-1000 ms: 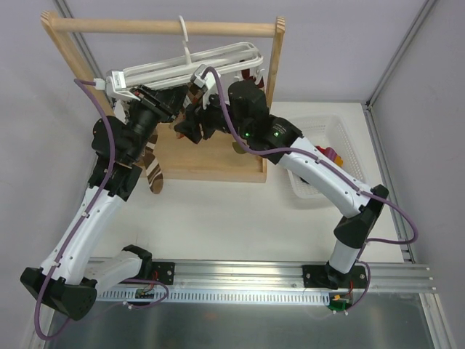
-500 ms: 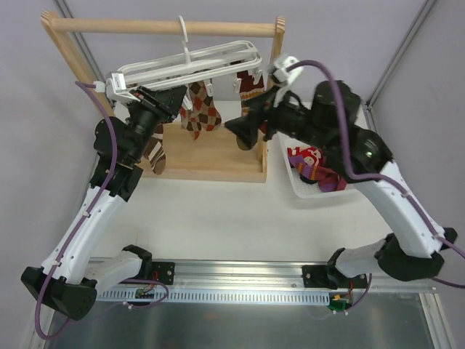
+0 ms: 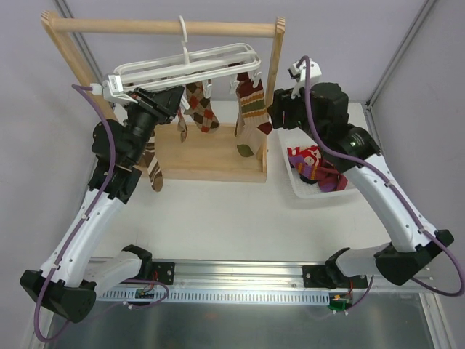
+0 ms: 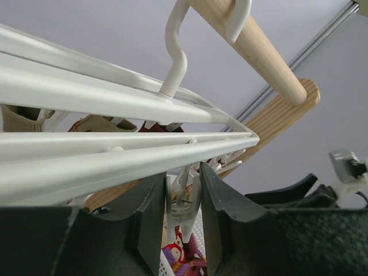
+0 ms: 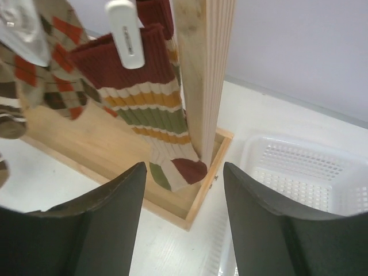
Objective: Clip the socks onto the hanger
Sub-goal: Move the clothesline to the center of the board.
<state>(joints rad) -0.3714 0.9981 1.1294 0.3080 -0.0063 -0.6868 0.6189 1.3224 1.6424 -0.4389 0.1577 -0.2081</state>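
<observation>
The white hanger (image 3: pixel 190 61) hangs by its hook from the wooden rack's top bar. A brown argyle sock (image 3: pixel 203 109), a maroon sock with orange and green bands (image 3: pixel 251 110) and a brown-white wavy sock (image 3: pixel 153 164) hang from its clips. My left gripper (image 3: pixel 178 103) is up under the hanger rails, shut on a white clip (image 4: pixel 183 202). My right gripper (image 3: pixel 277 110) is open and empty beside the rack's right post; its view shows the banded sock (image 5: pixel 150 107) clipped just ahead. Red and magenta socks (image 3: pixel 314 164) lie in the basket.
The wooden rack (image 3: pixel 218 161) stands at the back with its upright post (image 5: pixel 204 75) close to my right fingers. The white plastic basket (image 3: pixel 341 138) sits right of the rack and also shows in the right wrist view (image 5: pixel 299 172). Grey walls enclose the table.
My right gripper has drawn back from under the hanger to the right of the rack post, open and empty. The banded sock now hangs free from a clip. The left gripper stays at the hanger.
</observation>
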